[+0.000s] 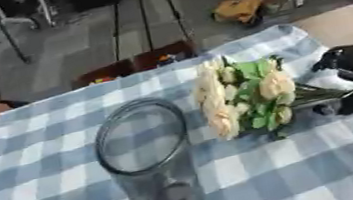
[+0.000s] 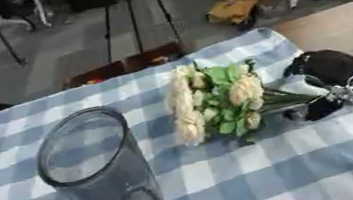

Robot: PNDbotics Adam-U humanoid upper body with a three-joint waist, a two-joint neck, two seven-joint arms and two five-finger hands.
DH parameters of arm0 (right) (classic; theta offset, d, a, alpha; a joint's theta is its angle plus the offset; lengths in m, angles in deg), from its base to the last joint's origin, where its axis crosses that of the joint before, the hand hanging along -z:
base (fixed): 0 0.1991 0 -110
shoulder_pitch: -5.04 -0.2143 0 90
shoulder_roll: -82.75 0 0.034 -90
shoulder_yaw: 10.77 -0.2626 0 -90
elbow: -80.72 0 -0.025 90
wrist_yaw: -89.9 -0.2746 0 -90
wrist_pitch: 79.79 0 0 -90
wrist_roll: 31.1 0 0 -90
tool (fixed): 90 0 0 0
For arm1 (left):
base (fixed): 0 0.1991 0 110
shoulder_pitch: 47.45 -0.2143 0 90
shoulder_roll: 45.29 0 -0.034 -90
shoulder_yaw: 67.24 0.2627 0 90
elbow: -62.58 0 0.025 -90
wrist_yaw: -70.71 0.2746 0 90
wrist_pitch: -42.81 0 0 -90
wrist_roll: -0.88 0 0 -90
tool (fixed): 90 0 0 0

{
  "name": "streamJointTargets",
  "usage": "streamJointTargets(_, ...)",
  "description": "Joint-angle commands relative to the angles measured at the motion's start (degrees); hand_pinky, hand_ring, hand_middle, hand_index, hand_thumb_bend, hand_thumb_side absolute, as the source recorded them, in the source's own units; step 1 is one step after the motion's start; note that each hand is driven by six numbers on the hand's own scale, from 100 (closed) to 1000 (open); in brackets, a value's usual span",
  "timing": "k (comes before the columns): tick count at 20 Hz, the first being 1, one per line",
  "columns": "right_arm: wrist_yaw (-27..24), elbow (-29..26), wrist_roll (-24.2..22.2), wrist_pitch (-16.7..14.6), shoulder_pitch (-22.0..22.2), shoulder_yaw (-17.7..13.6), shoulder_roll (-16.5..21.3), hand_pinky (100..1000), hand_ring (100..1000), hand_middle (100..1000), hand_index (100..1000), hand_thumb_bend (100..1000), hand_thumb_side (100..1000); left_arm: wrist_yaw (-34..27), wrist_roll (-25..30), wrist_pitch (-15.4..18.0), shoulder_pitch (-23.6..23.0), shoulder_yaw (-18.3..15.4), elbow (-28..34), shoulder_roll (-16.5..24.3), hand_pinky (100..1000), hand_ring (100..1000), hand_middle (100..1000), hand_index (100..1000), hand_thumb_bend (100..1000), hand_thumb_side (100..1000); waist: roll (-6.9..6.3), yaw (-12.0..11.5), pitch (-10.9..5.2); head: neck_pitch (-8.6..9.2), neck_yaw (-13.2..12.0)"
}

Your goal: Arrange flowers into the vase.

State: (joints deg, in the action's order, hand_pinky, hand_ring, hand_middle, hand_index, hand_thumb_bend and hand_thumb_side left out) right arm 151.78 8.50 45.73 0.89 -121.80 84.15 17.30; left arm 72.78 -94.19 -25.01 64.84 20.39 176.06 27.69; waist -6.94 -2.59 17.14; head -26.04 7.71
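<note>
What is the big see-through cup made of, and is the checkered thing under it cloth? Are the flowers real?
The vase looks like clear glass or plastic; the checks show through its wall. The tablecloth looks like soft woven cloth, since it lies in gentle folds. The flowers, cream with green leaves, could be real or silk; that cannot be told. The right hand is open by their stems.

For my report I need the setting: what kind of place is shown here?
Probably an indoor workshop or lab, staged for a test: a table under a blue checked cloth, bare grey floor behind with metal stand legs, and a yellow object left there.
</note>
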Motion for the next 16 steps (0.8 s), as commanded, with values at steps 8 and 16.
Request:
streamJointTargets(8,3.39,0.97,6.22,1.78,-1.03,-0.64,0.39,832,879,697,822,514,503,0.11,0.40,-0.13,0.65,-0.03,1.11,0.32,495,720,772,859,100,1000,0.21,-0.06,-0.71,1.05,0.02)
streamJointTargets(16,4.90,3.15,7.35,1.51,-1.54,0.04,0.08,817,858,679,807,492,478,0.08,0.56,-0.23,0.56,-0.04,1.11,0.29,494,721,773,859,100,1000,0.05,-0.24,-0.50,1.16,0.02)
